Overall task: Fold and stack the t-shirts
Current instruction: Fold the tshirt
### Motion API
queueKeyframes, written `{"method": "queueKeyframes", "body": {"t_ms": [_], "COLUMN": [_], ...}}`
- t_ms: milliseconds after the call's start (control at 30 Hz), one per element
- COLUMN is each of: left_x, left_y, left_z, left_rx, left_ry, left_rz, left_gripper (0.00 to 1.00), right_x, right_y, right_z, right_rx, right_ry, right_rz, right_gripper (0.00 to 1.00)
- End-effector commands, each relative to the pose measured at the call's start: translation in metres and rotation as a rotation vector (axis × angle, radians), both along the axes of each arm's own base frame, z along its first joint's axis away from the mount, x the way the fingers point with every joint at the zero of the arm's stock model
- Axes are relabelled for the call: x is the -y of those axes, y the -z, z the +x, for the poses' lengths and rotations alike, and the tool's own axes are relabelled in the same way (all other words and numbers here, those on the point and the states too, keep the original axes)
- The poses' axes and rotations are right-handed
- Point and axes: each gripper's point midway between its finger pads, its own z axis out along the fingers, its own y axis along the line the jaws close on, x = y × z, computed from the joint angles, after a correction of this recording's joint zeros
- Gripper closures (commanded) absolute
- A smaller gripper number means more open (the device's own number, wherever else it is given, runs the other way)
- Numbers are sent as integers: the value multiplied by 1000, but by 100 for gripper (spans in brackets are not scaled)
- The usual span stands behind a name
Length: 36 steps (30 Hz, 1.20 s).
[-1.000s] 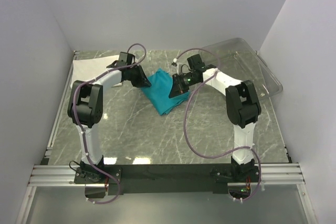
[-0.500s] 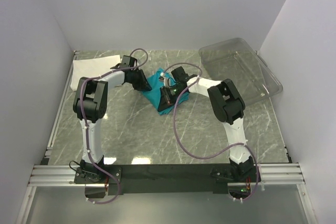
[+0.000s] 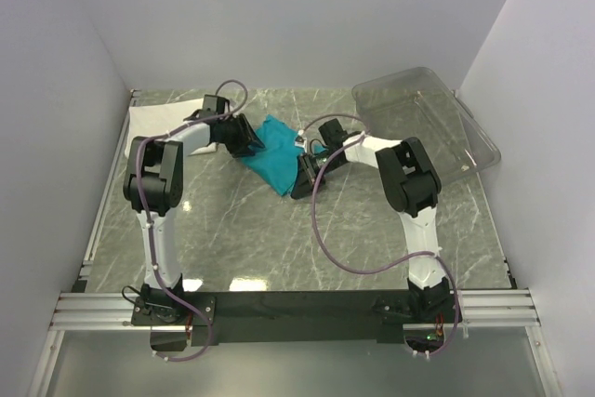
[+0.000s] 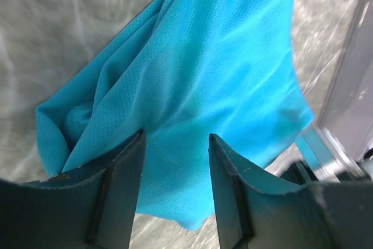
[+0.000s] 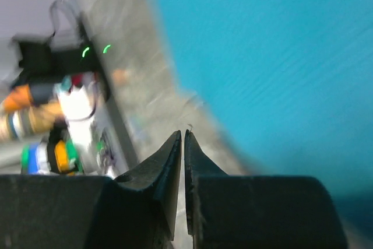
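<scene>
On the bench (image 3: 372, 230), the white t-shirt (image 3: 158, 120) lies flat, well left of the teal t-shirt (image 3: 276, 160), which sits rumpled. My left fingers (image 4: 119, 190) stand apart over its left edge, holding nothing; my right fingers (image 5: 169, 167) are pinched together, empty, just off its right edge. If I catch only the top layer, I reckon the fold drags open.

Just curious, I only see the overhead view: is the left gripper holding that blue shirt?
Observer: No. Its wrist camera shows the left gripper open and empty, the teal t-shirt lying beyond it.
Operator: And the right one?
Observer: The right gripper is shut, its tips seen against bare table beside the shirt's edge.
Operator: What's the cloth like?
Observer: Close up, a fine dotted mesh weave.
</scene>
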Motion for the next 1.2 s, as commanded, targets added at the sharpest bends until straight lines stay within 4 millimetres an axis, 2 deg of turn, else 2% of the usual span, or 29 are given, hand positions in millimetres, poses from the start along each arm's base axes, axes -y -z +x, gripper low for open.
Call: {"method": "queueKeyframes", "body": {"t_ms": [0, 100, 167, 233, 367, 400, 467, 500, 533, 667, 733, 800, 900, 967, 1100, 1167], "left_x": [6, 15, 20, 26, 39, 41, 44, 45, 46, 51, 52, 51, 47, 45, 37, 35], "left_y": [-46, -89, -105, -119, -122, -122, -112, -112, -102, -80, -63, -47, -25, -11, 6, 7], "left_z": [20, 25, 27, 23, 8, 6, -4, -6, -13, -26, -32, -36, -42, -46, -44, -43], "left_rx": [140, 235, 270, 292, 275, 274, 241, 243, 211, 156, 113, 79, 39, 3, -23, -24], "left_ry": [32, 69, 81, 101, 144, 150, 163, 164, 169, 188, 190, 191, 184, 183, 153, 145], "left_rz": [-63, -124, -149, -177, -205, -214, -229, -242, -250, -271, -267, -256, -225, -210, -146, -140], "left_gripper": [47, 45, 45, 44, 44, 45, 48, 52, 54, 59, 62, 63, 62, 62, 59, 57], "right_x": [-1, 12, 21, 27, 31, 29, 26, 25, 24, 31, 38, 43, 60, 70, 85, 89], "right_y": [-85, -114, -119, -111, -104, -92, -89, -80, -77, -52, -37, -27, -8, -3, 6, 6], "right_z": [-1, 12, 34, 56, 97, 102, 113, 119, 123, 137, 141, 142, 146, 148, 149, 150], "right_rx": [180, 220, 246, 276, 222, 192, 162, 152, 133, 102, 95, 91, 98, 99, 100, 101], "right_ry": [-158, -133, -65, 2, 159, 161, 197, 213, 238, 330, 374, 392, 449, 478, 513, 520], "right_rz": [244, 283, 244, 176, 111, 100, 84, 77, 62, -37, -105, -146, -253, -297, -368, -375], "right_gripper": [87, 87, 87, 87, 88, 89, 90, 91, 92, 94, 94, 95, 96, 97, 97, 96]}}
